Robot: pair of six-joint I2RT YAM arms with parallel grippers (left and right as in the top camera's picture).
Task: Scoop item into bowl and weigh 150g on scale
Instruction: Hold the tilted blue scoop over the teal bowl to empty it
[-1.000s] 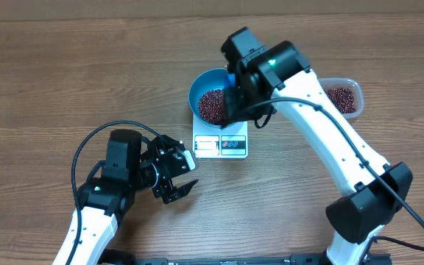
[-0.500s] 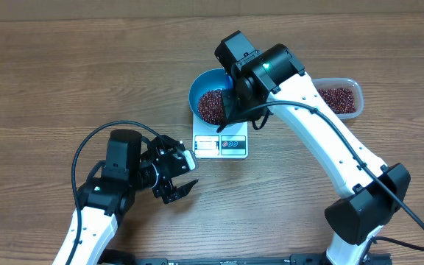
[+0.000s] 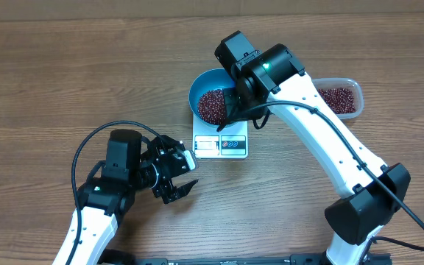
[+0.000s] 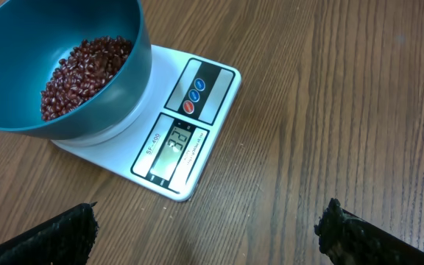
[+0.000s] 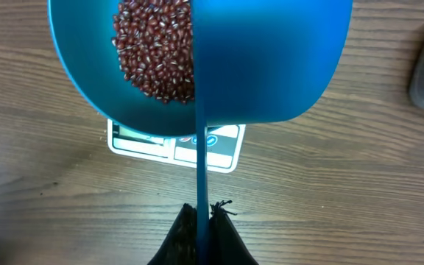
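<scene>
- The bowl (image 4: 50,29), round, deep and made of smooth teal plastic, sat on the back part of the scale (image 4: 197,110) and overhung its far edge.
- The beans (image 4: 83,73) were tiny, oval, glossy and dark red-brown. They lay in a loose heap at the bottom of the bowl, with its upper walls bare above them.
- The scale was a flat white square with rounded corners. A grey display (image 4: 174,143) and a dark panel of three round buttons (image 4: 195,94), two blue and one red, lay side by side along its front edge. We could not read the lit digits.
- The right gripper (image 5: 201,213) pinched the thin, flat handle of a bright blue plastic scoop (image 5: 271,59), its black fingers pressed together on it.
- From the right wrist, the scoop's broad, smooth body hung over the bowl's right half and hid it. We could not tell whether the scoop held any beans.
- The left gripper (image 3: 188,174) stood spread wide with nothing between its dark, rough-edged fingers. It was well above the table (image 3: 50,73), near the scale's front left corner but apart from it.
- A small clear tub (image 3: 357,96), rectangular with rounded corners, held more beans. It stood on the table to the right of the bowl, apart from the scale.
- The table was matte brown wood with a fine, streaky grain.
</scene>
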